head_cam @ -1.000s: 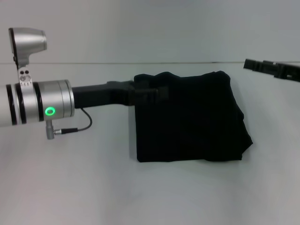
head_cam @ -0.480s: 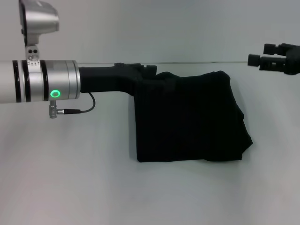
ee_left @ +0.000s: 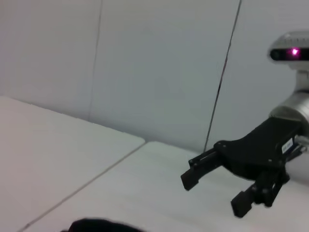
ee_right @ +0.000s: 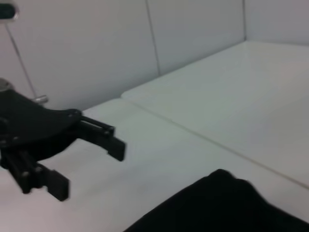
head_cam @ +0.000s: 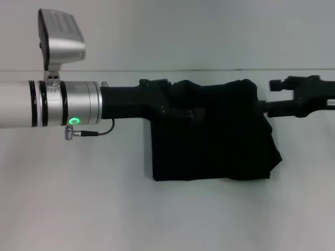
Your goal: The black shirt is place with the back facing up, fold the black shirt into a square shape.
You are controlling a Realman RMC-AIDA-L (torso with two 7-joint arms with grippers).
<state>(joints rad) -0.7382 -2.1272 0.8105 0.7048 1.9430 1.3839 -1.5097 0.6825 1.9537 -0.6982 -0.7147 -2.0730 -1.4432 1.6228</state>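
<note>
- Looking down from the head camera, I am seeing the black shirt (head_cam: 214, 133) lying on the white table (head_cam: 78, 204) as a compact, roughly square folded bundle, a little past the middle of the surface, toward the far wall.
- Its near edge is running straight, while its right edge is bulging out unevenly toward the lower right corner.
- I am holding the left arm stretched across from the left, with the left gripper (head_cam: 180, 107) hanging over the shirt's far left corner; black on black there, so I cannot be sure whether it is touching the cloth.
- The right wrist camera is showing that left gripper (ee_right: 72, 159) with its fingers (ee_right: 108, 140) spread apart and nothing between them, above bare table beside a rounded edge of the shirt (ee_right: 217, 203).
- I am keeping the right gripper (head_cam: 275, 97) just beside the shirt's far right corner, pointing in toward it.
- The left wrist camera is showing the right gripper (ee_left: 212, 191) with its fingers (ee_left: 195, 174) also spread wide and empty, hanging above the table.
</note>
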